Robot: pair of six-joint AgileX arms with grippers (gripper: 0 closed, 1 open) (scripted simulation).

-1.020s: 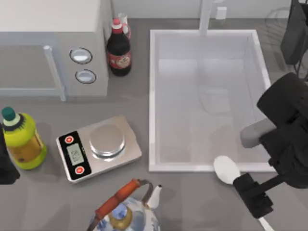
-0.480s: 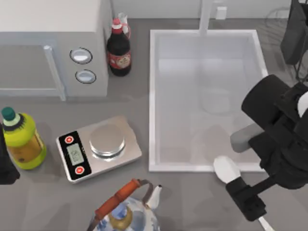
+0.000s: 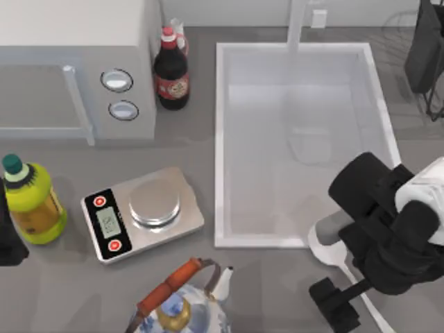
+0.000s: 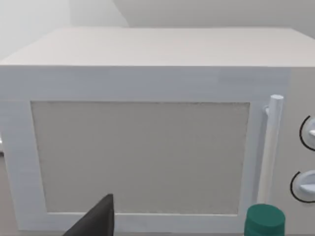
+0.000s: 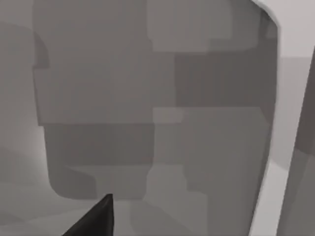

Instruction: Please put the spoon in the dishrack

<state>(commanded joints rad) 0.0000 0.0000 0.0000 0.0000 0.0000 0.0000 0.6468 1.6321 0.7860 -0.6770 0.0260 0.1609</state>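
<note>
The white spoon [image 3: 325,251] lies on the counter just in front of the sink's front right corner, its thin handle running toward the front right. My right arm hangs over it and hides part of its bowl. The right gripper [image 3: 335,304] is the black block just to the left of the handle, near the table's front edge. The right wrist view looks down at the sink wall with one dark fingertip [image 5: 98,219] showing. The dishrack [image 3: 397,24], thin dark wires, sits at the back right corner, partly in view. My left arm [image 3: 8,239] is parked at the left edge.
The white sink basin [image 3: 220,139] with its faucet [image 3: 297,24] takes up the middle right. A microwave [image 3: 69,62], dark sauce bottle [image 3: 171,69], yellow-green bottle [image 3: 31,201], scale [image 3: 142,211] and kettle [image 3: 180,305] fill the left and front.
My right arm has swung left and toward the table's front, carrying its gripper down-left off the spoon's handle. The spoon has stayed where it was. The left arm has not moved.
</note>
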